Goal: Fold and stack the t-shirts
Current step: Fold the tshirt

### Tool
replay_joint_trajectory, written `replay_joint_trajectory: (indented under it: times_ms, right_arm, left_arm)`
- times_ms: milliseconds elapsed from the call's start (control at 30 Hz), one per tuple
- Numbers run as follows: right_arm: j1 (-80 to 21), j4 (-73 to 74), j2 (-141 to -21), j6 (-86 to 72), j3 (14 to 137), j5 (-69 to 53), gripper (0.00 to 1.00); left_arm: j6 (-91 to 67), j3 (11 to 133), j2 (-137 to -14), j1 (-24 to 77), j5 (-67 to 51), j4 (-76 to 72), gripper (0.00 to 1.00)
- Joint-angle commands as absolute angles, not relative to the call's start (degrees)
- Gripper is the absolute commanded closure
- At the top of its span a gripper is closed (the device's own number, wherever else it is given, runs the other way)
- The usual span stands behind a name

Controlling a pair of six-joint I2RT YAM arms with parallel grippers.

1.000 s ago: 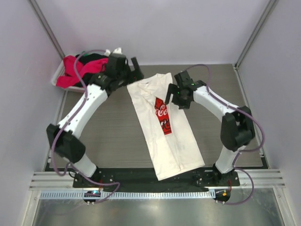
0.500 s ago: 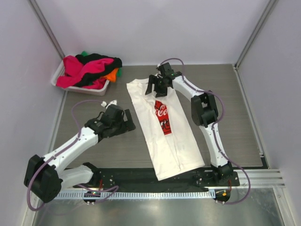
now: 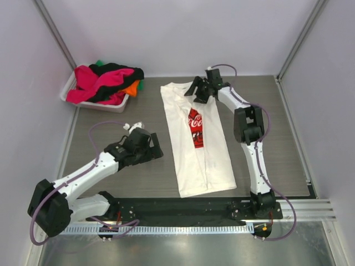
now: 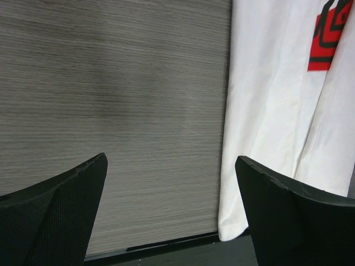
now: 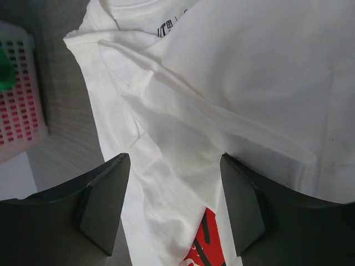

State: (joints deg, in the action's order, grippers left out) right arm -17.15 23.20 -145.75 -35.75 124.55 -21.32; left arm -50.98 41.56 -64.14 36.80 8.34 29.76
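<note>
Straightened since half a second ago, the white Coca-Cola t-shirt (image 3: 197, 138) lies mid-table, collar toward 12 o'clock, hem toward 6.
Right gripper (image 3: 198, 90) is at the shirt's shoulder at 12 o'clock, jaws part shut, gripping the fabric. Left gripper (image 3: 155, 149), at the shirt's 9 o'clock over bare table (image 3: 111, 127), has its jaws released. Pink, black and orange tees (image 3: 105, 80) fill the white bin (image 3: 100, 105) at 10 o'clock.
</note>
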Motion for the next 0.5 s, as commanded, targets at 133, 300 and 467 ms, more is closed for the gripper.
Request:
replay_joint_trajectory:
  times_ms: [133,300,467]
  right_arm:
    - [-9.8,19.4,-147.0,-40.6,116.8,-10.4,0.27]
    - [-11.0,18.5,-146.1,-40.2,117.2,-14.4,0.25]
    - [-12.5,18.9,-143.7,-38.0,120.6,-19.6,0.19]
  left_arm:
    - [-52.8,42.5,-66.4,39.7,10.8,27.3,0.02]
    - [-54.4,44.1,-67.6,42.6,11.8,27.3,0.02]
    - [-56.8,44.6,-68.8,45.3,12.1,27.2,0.02]
